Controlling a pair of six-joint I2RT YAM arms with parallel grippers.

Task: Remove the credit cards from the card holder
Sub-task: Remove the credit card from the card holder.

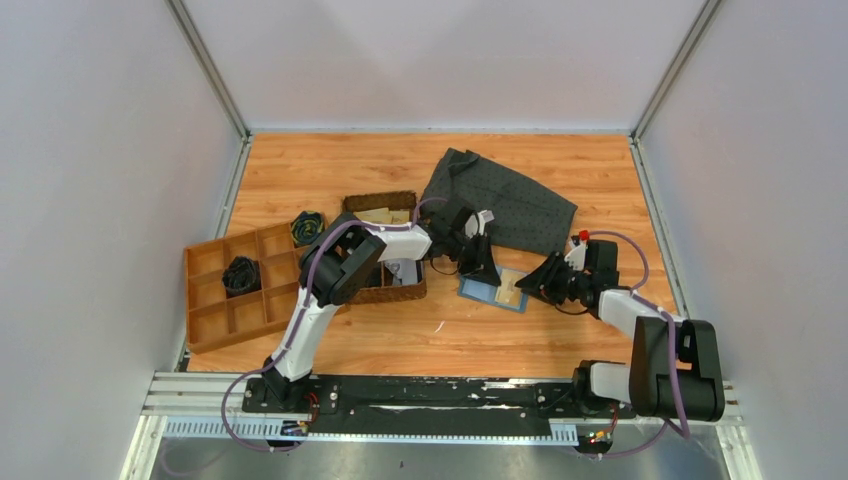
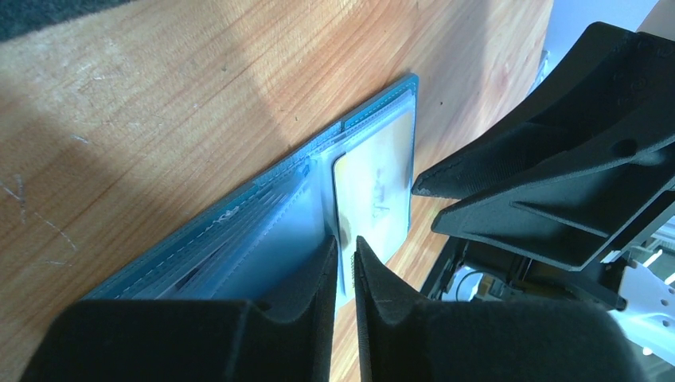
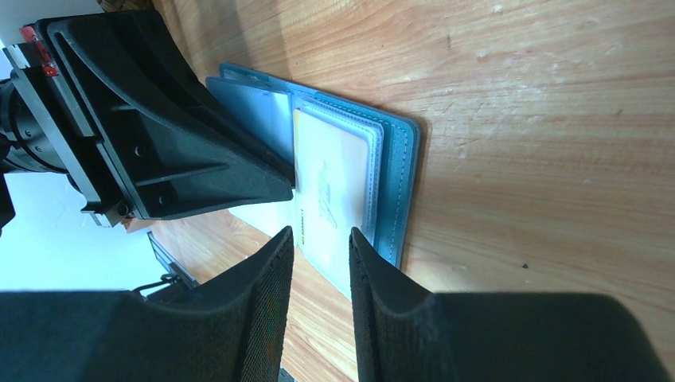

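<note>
The blue card holder [image 1: 480, 291] lies open on the wooden table, its clear inner sleeves showing [image 2: 239, 239] [image 3: 398, 159]. A pale credit card [image 1: 512, 288] [image 2: 374, 183] [image 3: 334, 175] sits in a sleeve on its right half. My left gripper [image 1: 480, 268] [image 2: 344, 243] comes down on the holder's left half, shut on the thin edge of an inner sleeve. From the right, my right gripper [image 1: 545, 285] [image 3: 322, 235] is mostly shut, fingertips on either side of the card's near end. Any other credit cards are hidden.
A dark grey dotted cloth [image 1: 500, 200] lies behind the holder. A dark woven basket [image 1: 385, 290] sits under the left arm. At the left stands a brown divided tray [image 1: 215, 320] holding a black bundle [image 1: 240, 272].
</note>
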